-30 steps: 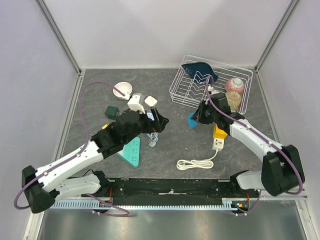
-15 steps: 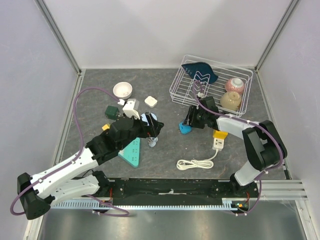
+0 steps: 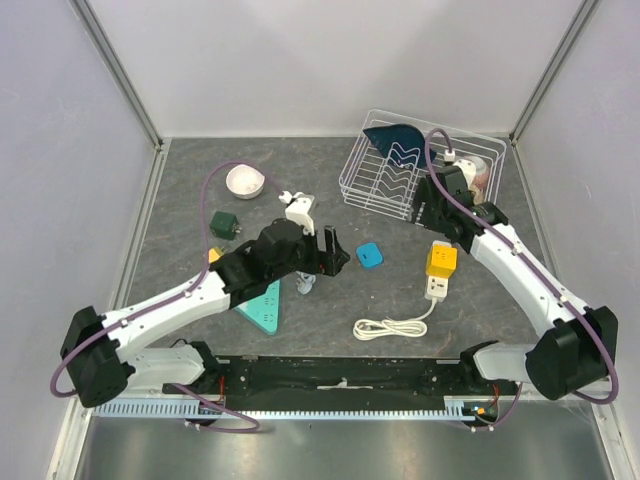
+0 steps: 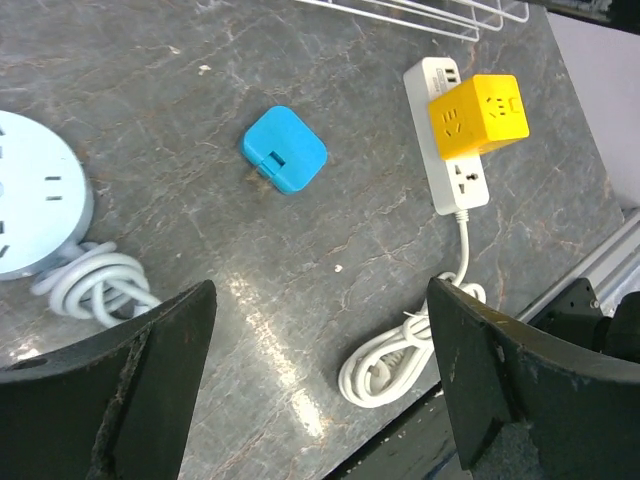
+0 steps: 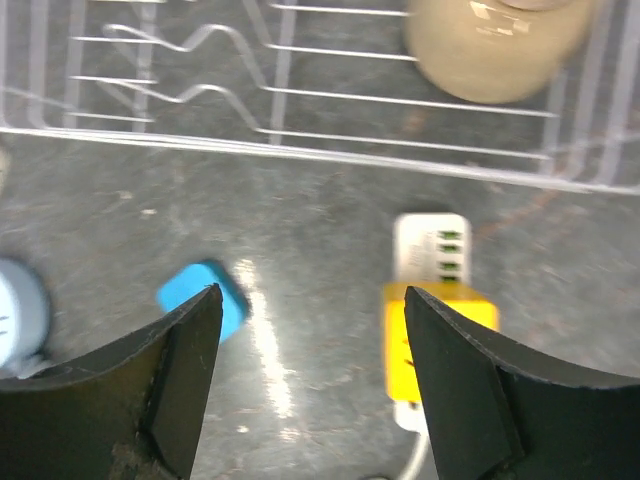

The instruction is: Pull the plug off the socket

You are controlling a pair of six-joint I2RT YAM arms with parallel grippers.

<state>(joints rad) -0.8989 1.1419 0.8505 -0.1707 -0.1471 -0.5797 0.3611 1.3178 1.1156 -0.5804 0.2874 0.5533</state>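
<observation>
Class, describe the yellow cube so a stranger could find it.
Find the white wire rack at the far right. Just on its near side lies a white power strip with a coiled cord. The yellow cube sits plugged on it, unlike the blue plug lying loose nearby.

A: The table [image 4: 200, 80], is it stone?
B: It looks like grey stone with pale veins. It is smooth and has a soft shine where the light falls.
A: And the blue plug [image 4: 284, 150]?
B: Smooth plastic, a little glossy. The yellow cube [image 4: 475, 115] and the white power strip [image 4: 455, 180] under it are also smooth plastic, more satin.
A: The cable [image 4: 463, 245]?
B: White with a smooth skin. Plastic or rubber, I cannot tell.
A: The rack [image 3: 385, 180] at the far right?
B: Thin wire with a white coating.
A: The fingers [image 4: 490, 380] of the left gripper [image 4: 320, 295]?
B: Black and matt, with rough, grainy edges.
</observation>
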